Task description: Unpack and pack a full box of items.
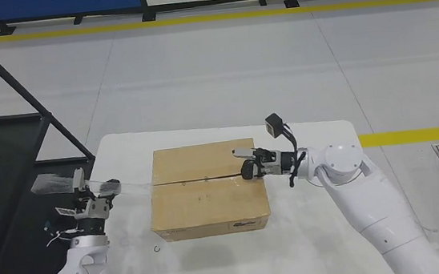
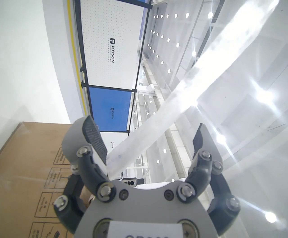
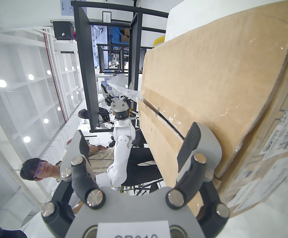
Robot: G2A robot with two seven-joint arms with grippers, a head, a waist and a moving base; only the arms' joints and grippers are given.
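You have one box, flaps shut, mid-table, set back from every edge. One tape strip runs from its left edge to the left gripper, released, at the table's left edge. The right gripper, released, sits at the box's right edge.

- Cannot see inside the cardboard box, shut at the top flaps.
- Cut off at the frame edge in both wrist views, that same box; printed marks on its side too blurred to make out.
- Clear tape strip: cut off at the frame edge in the left wrist view, near end tucked behind one finger pad of the left claw; cannot tell whether stuck there or merely touching.
- Too small to identify from the top view: tiny dark thing on the table, just in front of the box.
- Cannot tell whether the right claw presses on the box top or hangs just clear of it.
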